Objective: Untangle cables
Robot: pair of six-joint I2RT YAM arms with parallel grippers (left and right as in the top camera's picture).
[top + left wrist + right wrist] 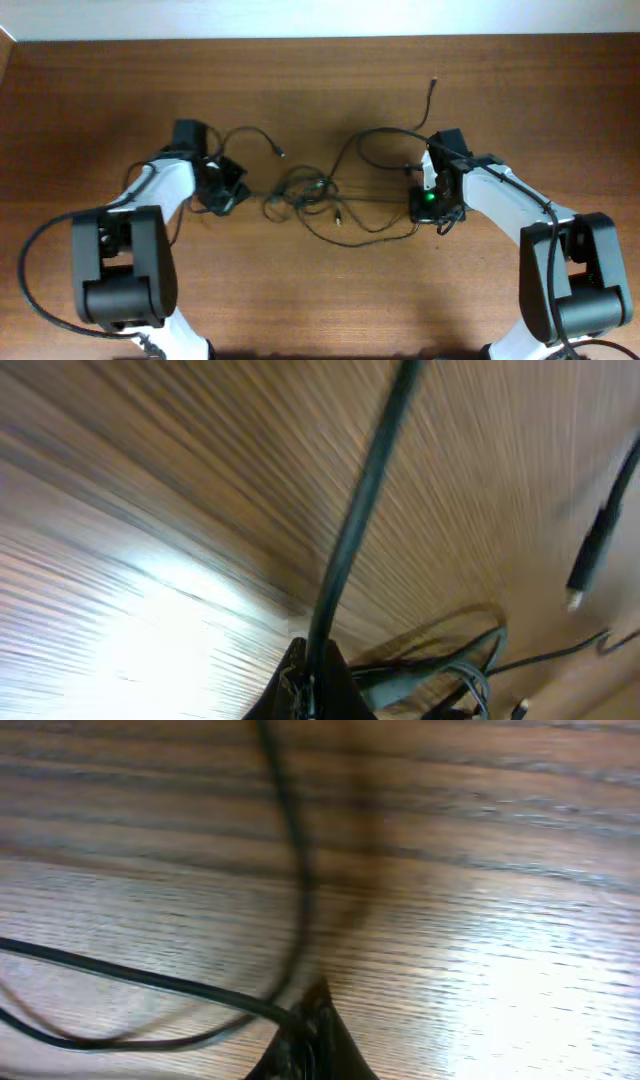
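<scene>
Though left hand (306,672), right hand (314,1018) pinch cables (300,192) — both cropped, blurry.

1. Overhead view: no lettering, label, brand mark or number can be read on the desk (320,300) or on the cables (300,192).
2. Overhead view: the only sign is a green lamp (428,197) lit on the right arm (490,185). No character can be read on it.
3. Left wrist view: the picture is blurred, and nothing can be read on the desk (150,510) or the cables (350,530).
4. Right wrist view: no text can be read on the desk (500,870) or the cables (295,850).
</scene>
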